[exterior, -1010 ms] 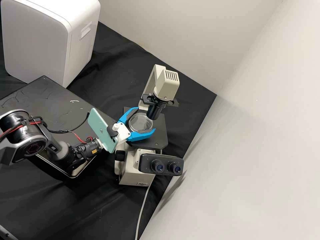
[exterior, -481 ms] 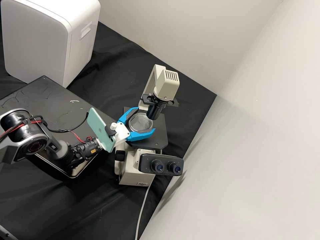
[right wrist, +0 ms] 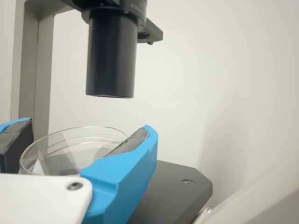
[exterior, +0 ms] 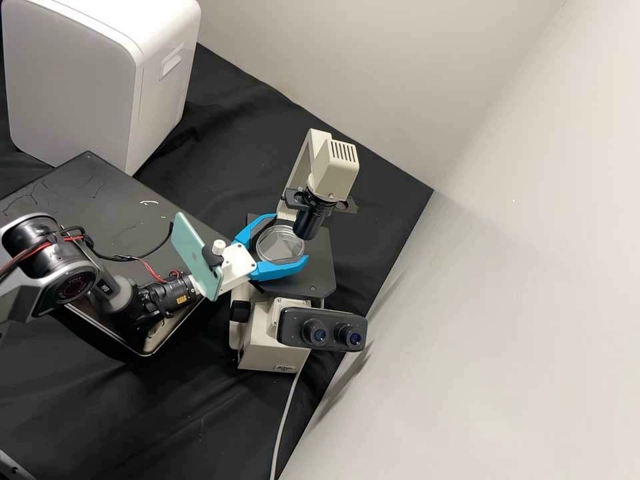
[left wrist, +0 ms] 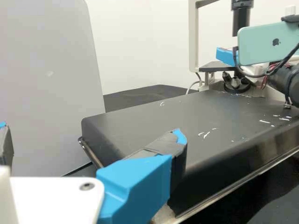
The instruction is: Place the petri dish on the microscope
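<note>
Looking along the right arm's jaws, we see them closed on the sides of the petri dish (right wrist: 74, 144), which they hold over the stage (exterior: 321, 263) of the microscope (exterior: 267, 333) by the dark lens tube (right wrist: 111, 51), so a straight pull-back would carry it along, while the left arm's jaws gape empty well away.

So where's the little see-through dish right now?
In the high view the petri dish is held over the black stage of the microscope, between the blue fingers of the right gripper, just below the dark lens tube.
</note>
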Controlling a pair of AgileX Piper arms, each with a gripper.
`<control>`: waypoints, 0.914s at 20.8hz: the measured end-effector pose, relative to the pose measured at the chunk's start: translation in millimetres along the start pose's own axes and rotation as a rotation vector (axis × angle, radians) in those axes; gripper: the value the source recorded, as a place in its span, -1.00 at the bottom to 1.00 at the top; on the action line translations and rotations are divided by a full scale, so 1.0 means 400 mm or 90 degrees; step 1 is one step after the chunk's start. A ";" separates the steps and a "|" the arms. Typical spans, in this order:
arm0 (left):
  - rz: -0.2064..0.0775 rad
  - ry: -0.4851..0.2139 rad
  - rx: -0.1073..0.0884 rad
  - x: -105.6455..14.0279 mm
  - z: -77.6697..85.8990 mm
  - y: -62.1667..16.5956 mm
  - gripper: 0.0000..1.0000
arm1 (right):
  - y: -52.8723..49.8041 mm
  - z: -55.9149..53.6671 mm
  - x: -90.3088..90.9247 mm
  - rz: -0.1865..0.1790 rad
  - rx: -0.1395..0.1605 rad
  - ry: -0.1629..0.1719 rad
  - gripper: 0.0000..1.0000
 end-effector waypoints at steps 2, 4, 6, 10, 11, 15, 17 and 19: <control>0.000 0.000 0.000 0.000 0.000 0.000 1.00 | -0.006 0.000 -0.002 0.005 -0.015 -0.013 -1.00; 0.000 0.000 0.000 0.000 0.000 0.000 1.00 | -0.012 -0.001 -0.004 0.008 -0.021 -0.021 -1.00; 0.000 0.000 0.000 0.000 0.000 0.000 1.00 | -0.014 -0.003 -0.006 0.011 -0.023 -0.026 -1.00; 0.000 0.000 0.000 0.000 0.000 0.000 1.00 | -0.013 -0.002 -0.006 0.013 -0.022 -0.028 -1.00; 0.000 0.000 0.000 0.000 0.000 0.000 1.00 | -0.015 -0.001 -0.005 0.012 -0.022 -0.029 -1.00; 0.000 0.000 0.000 0.000 0.000 0.000 1.00 | -0.020 -0.007 0.005 0.003 -0.018 -0.007 -1.00; 0.000 0.000 0.000 0.000 0.000 0.000 1.00 | -0.025 -0.009 0.012 -0.010 -0.003 0.013 -1.00; 0.000 0.000 0.000 0.000 0.000 0.000 1.00 | -0.036 -0.015 0.016 -0.029 0.007 0.035 -1.00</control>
